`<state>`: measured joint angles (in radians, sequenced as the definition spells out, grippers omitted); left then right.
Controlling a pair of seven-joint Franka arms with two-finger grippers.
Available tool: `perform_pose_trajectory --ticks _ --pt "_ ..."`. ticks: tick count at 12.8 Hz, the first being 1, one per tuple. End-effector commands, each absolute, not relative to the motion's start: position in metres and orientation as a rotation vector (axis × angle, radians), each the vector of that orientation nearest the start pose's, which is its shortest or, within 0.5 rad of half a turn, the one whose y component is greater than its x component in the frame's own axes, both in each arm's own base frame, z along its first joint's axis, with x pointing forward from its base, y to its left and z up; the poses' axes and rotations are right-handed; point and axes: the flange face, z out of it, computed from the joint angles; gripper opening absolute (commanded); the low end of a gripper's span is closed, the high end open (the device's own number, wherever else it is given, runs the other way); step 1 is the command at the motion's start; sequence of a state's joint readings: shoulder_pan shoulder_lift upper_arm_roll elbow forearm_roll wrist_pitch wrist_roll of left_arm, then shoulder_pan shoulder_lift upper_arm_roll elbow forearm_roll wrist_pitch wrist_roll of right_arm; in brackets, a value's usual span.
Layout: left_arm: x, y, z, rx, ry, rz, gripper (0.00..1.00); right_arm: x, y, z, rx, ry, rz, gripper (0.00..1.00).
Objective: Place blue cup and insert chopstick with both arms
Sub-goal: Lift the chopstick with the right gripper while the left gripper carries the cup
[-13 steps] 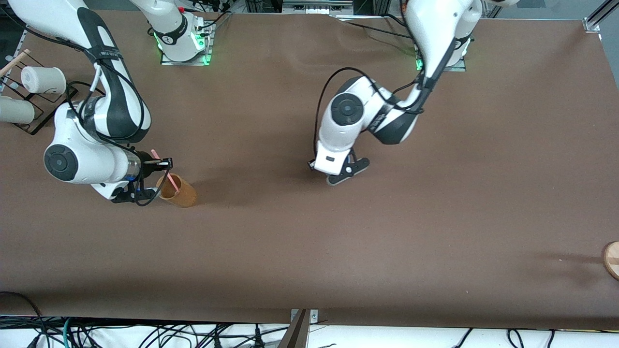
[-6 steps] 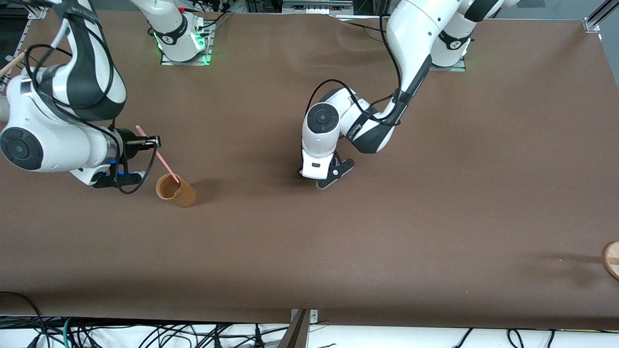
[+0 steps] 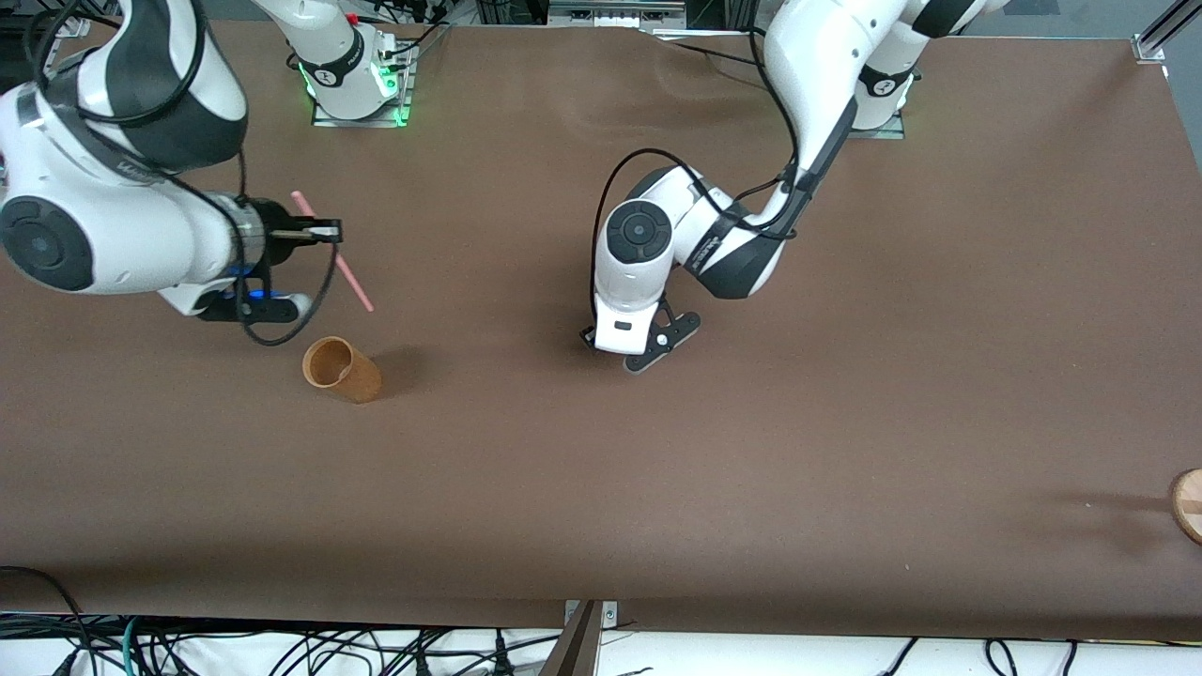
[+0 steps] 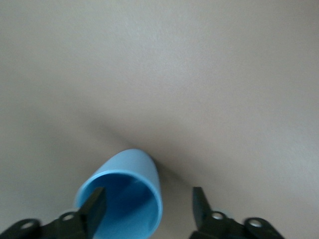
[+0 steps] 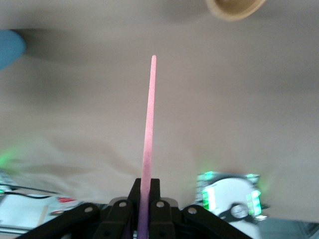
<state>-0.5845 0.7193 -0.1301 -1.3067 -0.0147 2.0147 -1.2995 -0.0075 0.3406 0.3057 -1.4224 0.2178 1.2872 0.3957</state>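
The blue cup (image 4: 130, 196) shows only in the wrist views; in the front view the left arm's wrist hides it. It sits on the brown table in the middle. My left gripper (image 3: 654, 344) (image 4: 147, 206) is open just above it, one finger over the cup's mouth and the other outside the rim. My right gripper (image 3: 321, 230) (image 5: 145, 196) is shut on the pink chopstick (image 3: 340, 263) (image 5: 148, 119) and holds it tilted in the air, above the table beside the tan-orange cup (image 3: 340, 368). The blue cup also shows at the edge of the right wrist view (image 5: 9, 47).
The tan-orange cup stands empty toward the right arm's end of the table; it also shows in the right wrist view (image 5: 234, 7). A round wooden piece (image 3: 1188, 504) sits at the table edge at the left arm's end.
My right gripper has lifted the chopstick out of the tan-orange cup and carried it up. My left arm shifted a little over the table's middle.
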Motion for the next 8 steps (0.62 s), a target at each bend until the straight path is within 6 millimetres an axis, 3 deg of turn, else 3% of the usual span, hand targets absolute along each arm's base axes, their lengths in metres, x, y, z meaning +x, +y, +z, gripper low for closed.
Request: perform_pose_trajectory --ticks 1,2,4,6,8 --pt "0.595 -0.399 0.401 -3.107 -0.71 0.211 1.0 0.572 0.209 0.495 -2.797 0.263 0.841 0.0" --pt "0.615 -0.354 0.427 -3.149 -0.627 0.192 1.0 0.567 0.232 0.495 -2.804 0.293 0.827 0.0" --pt "0.635 -0.281 0.46 -3.183 -0.461 0.188 1.0 0.553 0.289 0.487 -2.829 0.392 0.825 0.0" --pt "0.643 -0.208 0.497 -3.203 -0.252 0.176 1.0 0.538 0.345 0.483 -2.783 0.513 0.804 0.0" --pt "0.637 -0.155 0.531 -3.209 0.002 0.164 1.0 0.524 0.393 0.472 -2.742 0.628 0.805 0.0"
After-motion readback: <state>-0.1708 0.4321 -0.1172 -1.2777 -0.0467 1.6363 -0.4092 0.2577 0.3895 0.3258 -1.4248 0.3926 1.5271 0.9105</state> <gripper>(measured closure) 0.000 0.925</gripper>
